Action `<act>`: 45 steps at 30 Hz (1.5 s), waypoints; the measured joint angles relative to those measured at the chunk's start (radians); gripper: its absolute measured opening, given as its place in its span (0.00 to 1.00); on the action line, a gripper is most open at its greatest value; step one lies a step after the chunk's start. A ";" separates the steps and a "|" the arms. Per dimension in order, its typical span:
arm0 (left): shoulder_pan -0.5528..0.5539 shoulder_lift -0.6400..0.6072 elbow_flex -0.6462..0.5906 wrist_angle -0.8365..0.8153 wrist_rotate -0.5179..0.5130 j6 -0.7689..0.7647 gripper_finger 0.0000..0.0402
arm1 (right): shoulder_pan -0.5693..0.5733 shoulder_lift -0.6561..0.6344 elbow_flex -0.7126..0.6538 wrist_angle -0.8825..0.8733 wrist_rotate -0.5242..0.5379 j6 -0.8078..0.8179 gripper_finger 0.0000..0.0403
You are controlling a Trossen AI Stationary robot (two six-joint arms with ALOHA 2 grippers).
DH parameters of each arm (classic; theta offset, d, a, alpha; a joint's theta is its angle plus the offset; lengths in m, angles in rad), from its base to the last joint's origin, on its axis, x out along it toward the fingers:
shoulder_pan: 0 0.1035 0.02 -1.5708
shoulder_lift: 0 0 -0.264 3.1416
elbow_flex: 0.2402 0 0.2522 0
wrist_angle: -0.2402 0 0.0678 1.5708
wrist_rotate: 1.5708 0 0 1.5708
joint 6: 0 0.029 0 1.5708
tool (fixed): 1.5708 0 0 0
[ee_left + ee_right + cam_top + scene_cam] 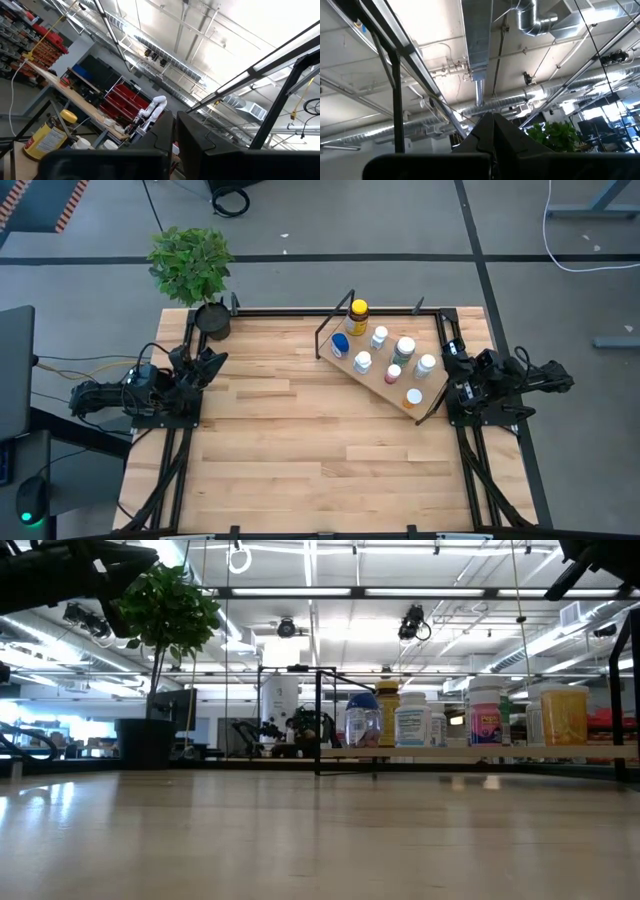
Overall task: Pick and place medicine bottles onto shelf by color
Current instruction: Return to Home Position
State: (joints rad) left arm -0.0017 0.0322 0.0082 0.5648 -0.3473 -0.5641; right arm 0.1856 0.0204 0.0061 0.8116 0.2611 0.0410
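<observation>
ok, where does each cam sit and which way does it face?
High: overhead, straight down on table; left gripper, right gripper at the sides.
Low: tabletop level, looking across at shelf; arm parts in top corners.
Left wrist: aimed up at ceiling; own fingers.
Right wrist: same; own fingers.
High and low share plant, amber bottle.

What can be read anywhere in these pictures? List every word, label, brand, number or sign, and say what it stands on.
Nothing can be quoted, because every text in view is too blurred or too small to read.
white bottle on the shelf: bluish printed label, unreadable.
pink-labelled bottle: print blurred, unreadable.
amber bottle: yellow and red label, unreadable.
No legible sign or number shows in the room behind.
</observation>
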 joint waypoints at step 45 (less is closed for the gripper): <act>0.000 0.000 0.000 0.000 0.000 0.000 0.07 | 0.000 0.000 0.000 0.000 0.000 0.000 0.02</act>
State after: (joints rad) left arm -0.0017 0.0322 0.0082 0.5648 -0.3473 -0.5640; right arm 0.1860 0.0204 0.0063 0.8116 0.2607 0.0410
